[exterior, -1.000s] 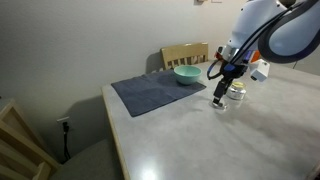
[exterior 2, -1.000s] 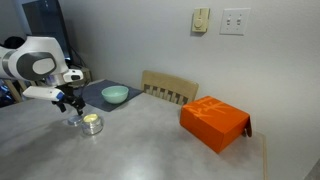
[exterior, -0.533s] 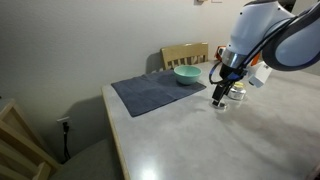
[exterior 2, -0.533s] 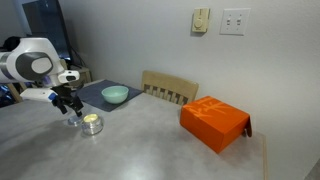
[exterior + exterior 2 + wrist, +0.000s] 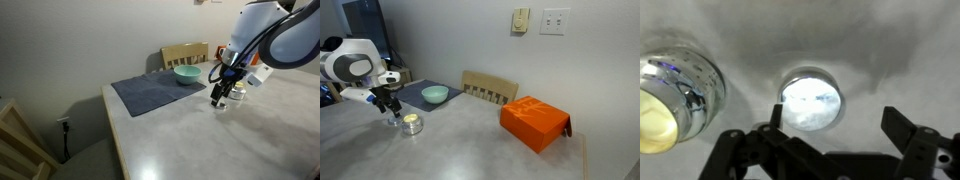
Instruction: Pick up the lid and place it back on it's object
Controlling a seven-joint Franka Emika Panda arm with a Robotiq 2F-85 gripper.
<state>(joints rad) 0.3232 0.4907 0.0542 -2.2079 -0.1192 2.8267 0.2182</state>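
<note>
A small round shiny lid (image 5: 810, 99) lies flat on the grey table. The open glass jar (image 5: 675, 98) with yellowish contents stands just beside it. In both exterior views the jar (image 5: 237, 94) (image 5: 411, 124) sits next to my gripper (image 5: 219, 99) (image 5: 391, 113). The lid (image 5: 393, 122) shows faintly under the fingers. My gripper (image 5: 836, 113) hangs low over the table, open and empty. One finger is at the lid's edge and the other stands well off to the side. The lid is off-centre between the jaws.
A teal bowl (image 5: 186, 74) (image 5: 434, 95) sits on a dark grey mat (image 5: 150, 93). A wooden chair (image 5: 488, 89) stands behind the table. An orange box (image 5: 534, 122) lies further along the tabletop. The table's edge (image 5: 112, 130) is beyond the mat.
My gripper has dropped slightly closer to the lid and stayed open. The jar and lid have not moved.
</note>
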